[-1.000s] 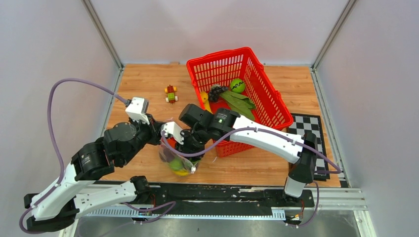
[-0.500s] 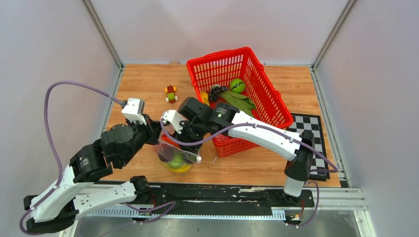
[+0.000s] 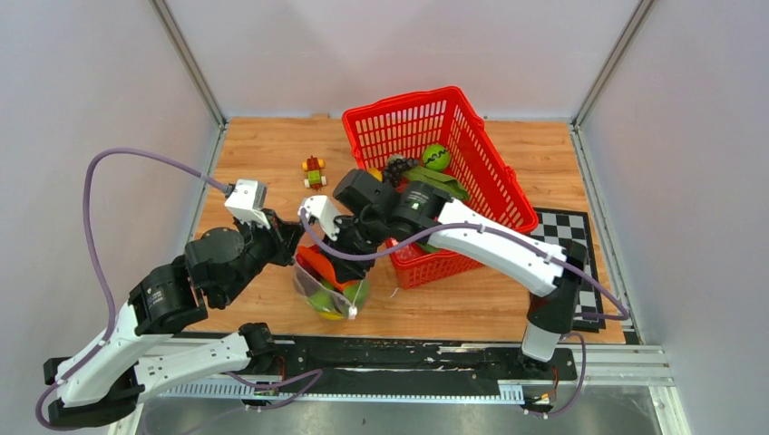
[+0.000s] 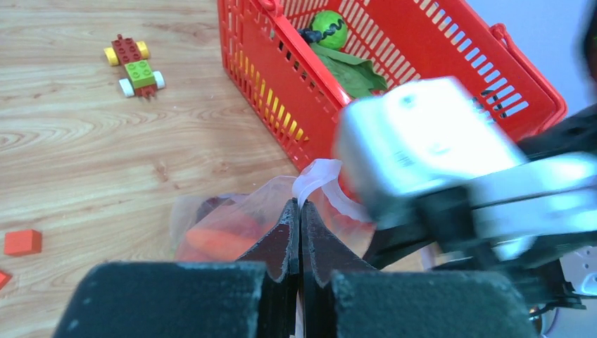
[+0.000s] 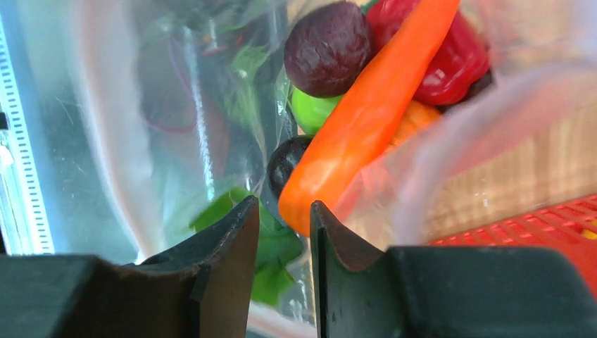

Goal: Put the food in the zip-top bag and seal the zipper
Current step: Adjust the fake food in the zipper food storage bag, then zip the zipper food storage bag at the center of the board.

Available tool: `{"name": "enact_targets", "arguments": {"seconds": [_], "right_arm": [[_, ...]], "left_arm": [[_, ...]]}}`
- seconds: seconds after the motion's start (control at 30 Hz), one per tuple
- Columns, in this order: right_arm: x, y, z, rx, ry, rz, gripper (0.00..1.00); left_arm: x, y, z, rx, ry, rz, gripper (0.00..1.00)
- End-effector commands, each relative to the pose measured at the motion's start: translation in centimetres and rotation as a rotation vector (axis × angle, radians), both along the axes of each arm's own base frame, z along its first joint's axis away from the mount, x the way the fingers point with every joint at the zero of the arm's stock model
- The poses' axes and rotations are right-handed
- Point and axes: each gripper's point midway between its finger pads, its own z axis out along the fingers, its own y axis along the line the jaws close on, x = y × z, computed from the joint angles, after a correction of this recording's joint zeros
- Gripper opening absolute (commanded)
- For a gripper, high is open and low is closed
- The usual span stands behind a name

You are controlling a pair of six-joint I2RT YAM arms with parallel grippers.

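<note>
– Near the table's (image 3: 263,154) front edge, just left of the red basket (image 3: 408,118), where is the zip-top bag (image 3: 331,288)?
– Between the two arms. The left gripper (image 4: 298,211) is clenched on its rim, pinching the bag by the pinkish zipper (image 4: 320,176).
– And the right gripper (image 5: 281,211)?
– Its fingers are parted at the bag's gaping mouth. An orange carrot (image 5: 366,120) lies inside just beyond them, with a red piece (image 5: 450,63), a dark purple ball (image 5: 327,49) and some green bits. Whether the fingers touch the carrot I cannot tell.
– What's in the basket?
– A small watermelon (image 3: 436,156), grapes (image 3: 395,169) and leafy greens (image 3: 440,188). A toy block figure (image 3: 314,170) sits apart on the wood.
</note>
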Motion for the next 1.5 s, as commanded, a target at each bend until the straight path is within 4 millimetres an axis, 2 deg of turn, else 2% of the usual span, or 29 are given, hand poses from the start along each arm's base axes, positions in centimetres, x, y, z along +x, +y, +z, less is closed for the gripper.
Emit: {"name": "enact_targets", "arguments": {"seconds": [0.0,0.2,0.27,0.33,0.4,0.47,0.53,0.6,0.7,0.77,0.83,0.93,1.03,1.1,1.17,1.23,1.33,1.47], "right_arm": [[-2.0,-0.3,-3.1,-0.116,0.074,0.07,0.32],[-0.7,-1.1,-8.1,-0.303,0.022,-0.004,0.22],[0.6,-1.5,-9.7,-0.362,-0.019,-0.063,0.21],[0.9,-1.4,-11.1,-0.373,-0.019,-0.082,0.2],[0.3,-0.9,-11.7,-0.357,0.021,-0.066,0.2],[0.3,-0.4,-10.8,-0.32,0.022,-0.067,0.2],[1.1,0.3,-8.6,-0.242,-0.006,-0.086,0.21],[2.1,0.8,-5.2,-0.126,-0.031,-0.116,0.27],[3.2,1.2,1.0,0.088,-0.069,-0.138,0.38],[3.1,1.1,4.6,0.219,-0.104,-0.132,0.45],[2.2,0.6,7.4,0.333,-0.132,-0.098,0.52],[1.2,-0.9,9.7,0.423,-0.163,-0.088,0.62],[1.3,-3.3,10.4,0.458,-0.19,-0.172,0.65],[1.2,-4.6,9.9,0.489,-0.169,-0.254,0.67],[0.6,-5.5,8.5,0.501,-0.141,-0.289,0.67],[-0.2,-5.8,7.5,0.501,-0.127,-0.327,0.67],[-2.4,-5.0,5.4,0.476,-0.14,-0.325,0.67],[-3.0,-3.8,3.8,0.457,-0.271,-0.427,0.68]], "left_arm": [[0.3,-0.8,2.8,-0.121,-0.049,-0.001,0.0],[0.2,-0.4,2.9,-0.127,-0.052,0.011,0.0],[0.2,-0.1,3.0,-0.131,-0.054,0.016,0.0],[0.2,0.0,3.0,-0.137,-0.055,0.021,0.0],[0.2,0.1,3.1,-0.142,-0.057,0.028,0.0],[0.2,0.3,3.1,-0.141,-0.058,0.032,0.0],[0.2,0.3,3.0,-0.14,-0.056,0.038,0.0],[0.3,0.4,2.8,-0.137,-0.054,0.043,0.0],[0.4,0.7,2.7,-0.138,-0.052,0.058,0.0],[0.4,1.0,2.6,-0.139,-0.054,0.075,0.0],[0.5,1.4,2.6,-0.142,-0.058,0.094,0.0],[0.6,1.9,2.6,-0.145,-0.061,0.116,0.0],[0.7,2.4,2.6,-0.156,-0.063,0.143,0.0],[0.8,2.9,2.7,-0.168,-0.069,0.166,0.0],[0.8,3.3,2.8,-0.183,-0.074,0.187,0.0],[1.0,3.6,2.8,-0.196,-0.08,0.206,0.0],[1.1,3.7,3.0,-0.21,-0.085,0.224,0.0],[1.4,3.8,3.3,-0.218,-0.084,0.247,0.0]]}}
